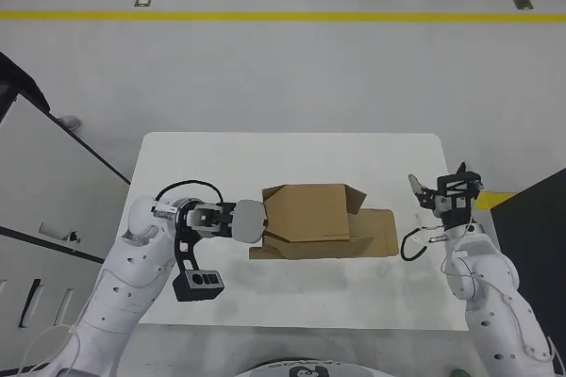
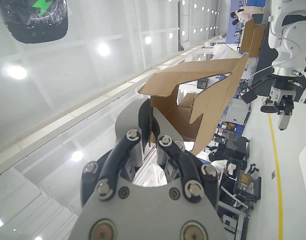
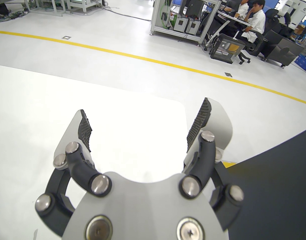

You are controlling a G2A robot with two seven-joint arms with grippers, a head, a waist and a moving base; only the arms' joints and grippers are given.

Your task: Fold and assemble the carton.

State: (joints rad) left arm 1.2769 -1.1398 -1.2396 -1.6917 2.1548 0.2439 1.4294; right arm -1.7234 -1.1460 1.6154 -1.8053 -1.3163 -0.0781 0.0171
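White floor runs all round 1 white table point(image 1: 217, 155), and 1 yellow line point(image 1: 283, 16) is painted across it on the far side of the carton from the robot. On my feed I count 1 carton point(image 1: 307, 212) of brown cardboard. It is held up in the air over the middle of the table by the left gripper, partly erected. Its walls are up in a rough sleeve, and 1 flap point(image 1: 377, 231) sticks out above the tabletop on the carton's right side.

I have 2 grippers in sight. The left gripper point(image 1: 255, 219) sits right at the carton's left end. On its wrist camera I see its 2 pads point(image 2: 143, 116) pressed together on a thin cardboard edge of the carton, which runs up between them. The rest of the carton rises beyond the fingers, with a cut-out gap showing through it.

The right gripper point(image 1: 424, 188) hangs well apart from the carton, off its right side and past that flap, near the table's right edge. Its 2 fingers point(image 3: 84, 128) are spread wide with nothing between them, and on its wrist camera I see bare tabletop and a rounded table corner through the gap.

Off the carton's right side, beyond the table, stands 1 dark panel point(image 1: 547, 217). Off its left side, also beyond the table, stands 1 grey cabinet point(image 1: 28, 179).
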